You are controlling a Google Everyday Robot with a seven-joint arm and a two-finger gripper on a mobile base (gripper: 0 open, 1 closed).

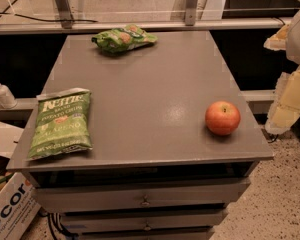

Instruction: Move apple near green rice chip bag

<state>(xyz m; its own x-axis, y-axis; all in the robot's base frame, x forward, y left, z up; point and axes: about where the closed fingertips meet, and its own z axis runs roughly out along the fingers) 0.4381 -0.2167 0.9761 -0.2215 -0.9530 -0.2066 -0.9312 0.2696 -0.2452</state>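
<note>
The red-orange apple sits on the grey cabinet top near its right front edge. The small puffy green rice chip bag lies at the far edge of the top, left of centre, well apart from the apple. My gripper, pale with yellowish parts, hangs at the right edge of the view, off the cabinet's right side and to the right of the apple. It holds nothing that I can see.
A larger flat dark green chip bag with white lettering lies at the front left of the top. Drawers run below the top. A pump bottle and a cardboard box stand at the left.
</note>
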